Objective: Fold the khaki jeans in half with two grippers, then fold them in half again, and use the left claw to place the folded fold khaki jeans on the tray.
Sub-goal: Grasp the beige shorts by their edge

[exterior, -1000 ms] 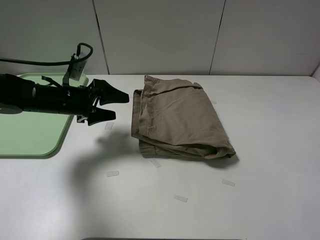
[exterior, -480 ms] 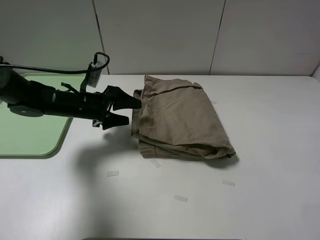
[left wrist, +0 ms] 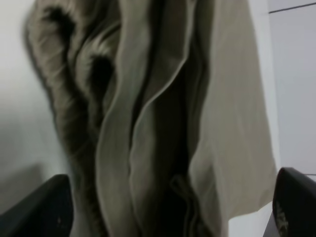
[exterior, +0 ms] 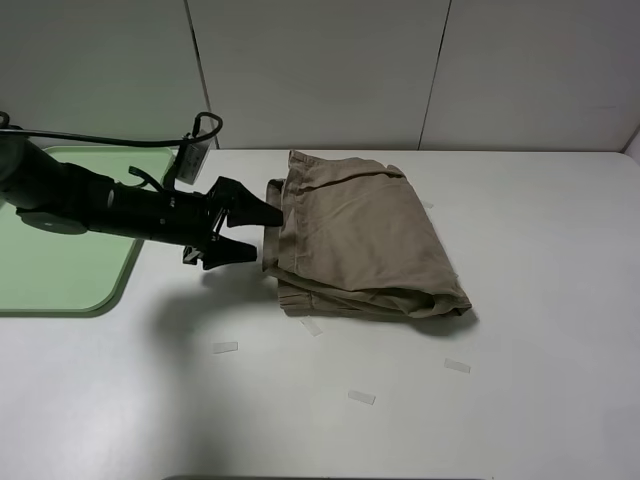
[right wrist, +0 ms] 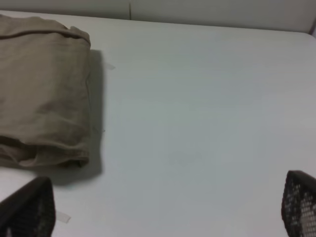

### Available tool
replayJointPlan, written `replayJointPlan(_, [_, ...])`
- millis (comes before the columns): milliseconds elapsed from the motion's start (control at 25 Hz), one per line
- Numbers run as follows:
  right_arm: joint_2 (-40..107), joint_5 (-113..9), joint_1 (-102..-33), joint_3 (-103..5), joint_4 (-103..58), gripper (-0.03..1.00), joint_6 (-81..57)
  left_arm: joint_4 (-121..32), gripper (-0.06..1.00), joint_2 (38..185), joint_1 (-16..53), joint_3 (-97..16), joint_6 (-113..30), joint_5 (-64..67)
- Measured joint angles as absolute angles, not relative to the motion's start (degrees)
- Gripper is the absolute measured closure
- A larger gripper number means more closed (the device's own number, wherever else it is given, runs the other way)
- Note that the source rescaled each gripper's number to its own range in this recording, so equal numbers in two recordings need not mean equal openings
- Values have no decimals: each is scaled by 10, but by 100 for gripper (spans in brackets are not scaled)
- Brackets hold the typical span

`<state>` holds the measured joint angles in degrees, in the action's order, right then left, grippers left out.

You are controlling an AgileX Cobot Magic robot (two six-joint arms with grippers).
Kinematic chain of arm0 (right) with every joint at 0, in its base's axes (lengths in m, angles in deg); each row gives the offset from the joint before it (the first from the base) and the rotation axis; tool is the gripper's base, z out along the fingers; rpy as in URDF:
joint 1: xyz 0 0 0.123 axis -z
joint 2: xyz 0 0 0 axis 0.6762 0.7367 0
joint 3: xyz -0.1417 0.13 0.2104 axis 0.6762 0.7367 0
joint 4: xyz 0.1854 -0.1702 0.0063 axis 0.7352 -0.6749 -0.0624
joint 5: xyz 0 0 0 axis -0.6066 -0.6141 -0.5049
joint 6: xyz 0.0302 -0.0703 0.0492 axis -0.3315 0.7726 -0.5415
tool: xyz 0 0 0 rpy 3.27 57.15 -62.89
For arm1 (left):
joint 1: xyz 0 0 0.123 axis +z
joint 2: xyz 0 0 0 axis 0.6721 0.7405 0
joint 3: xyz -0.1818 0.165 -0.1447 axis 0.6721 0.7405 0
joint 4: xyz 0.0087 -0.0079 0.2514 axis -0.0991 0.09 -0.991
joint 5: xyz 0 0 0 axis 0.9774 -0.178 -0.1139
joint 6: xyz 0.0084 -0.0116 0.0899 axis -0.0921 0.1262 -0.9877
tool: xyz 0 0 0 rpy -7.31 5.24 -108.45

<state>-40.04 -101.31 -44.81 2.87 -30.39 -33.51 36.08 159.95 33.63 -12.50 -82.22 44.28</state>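
As the exterior high camera shows, the left claw (exterior: 268, 234) has its fingers spread at the edge of the folded khaki jeans (exterior: 360, 240). The upper finger overlaps the cloth and the lower one sits just beside it over the white surface (exterior: 540, 260). Back behind the fingers, under the arm, lies the green tray (exterior: 60, 285), apart from the jeans.

From the left wrist, two black fingers (left wrist: 47, 210) stand wide, with the jeans' stacked folds between them.

From the right wrist, the right gripper (right wrist: 167, 197) hangs over the surface, fingers spread and holding nothing. The jeans lie off beyond one finger.
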Motion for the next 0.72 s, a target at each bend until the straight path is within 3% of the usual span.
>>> replayJointPlan(720, [-400,-1013,-448,29,-304,-3,-335,345,16,1630,312,-160,-797,384])
